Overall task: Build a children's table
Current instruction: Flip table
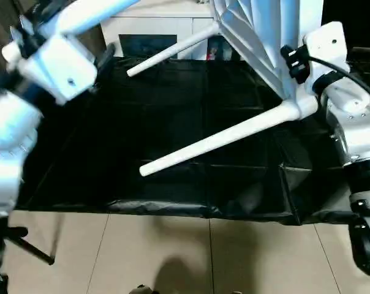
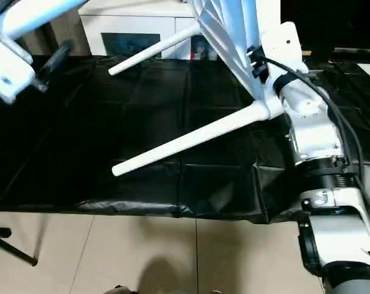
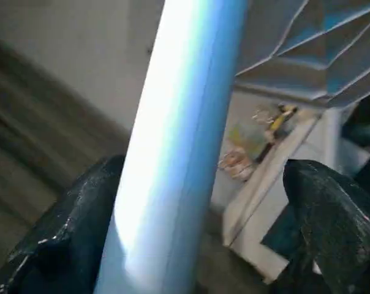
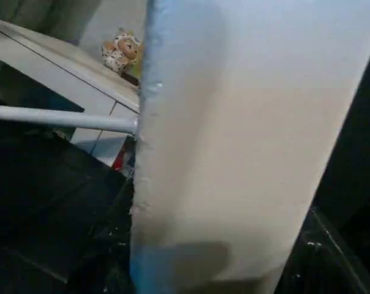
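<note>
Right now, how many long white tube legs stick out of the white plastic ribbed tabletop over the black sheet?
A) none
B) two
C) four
B: two white tube legs, a near one and a far one, project from the tilted tabletop over the black sheet.

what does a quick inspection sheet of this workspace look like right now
surface: black sheet spread over a table, creased, front edge above beige tiles
job's things: tabletop tipped on edge, ribbed underside showing; near leg and far leg socketed, pointing out sideways; third leg lifted at the left
clutter: nothing seen on the sheet
grippers: left tool around the third leg; right tool at the tabletop's edge, grip unclear
cables: black cable along the right forearm
surroundings: white cabinet behind; tripod foot on the tiles
</note>
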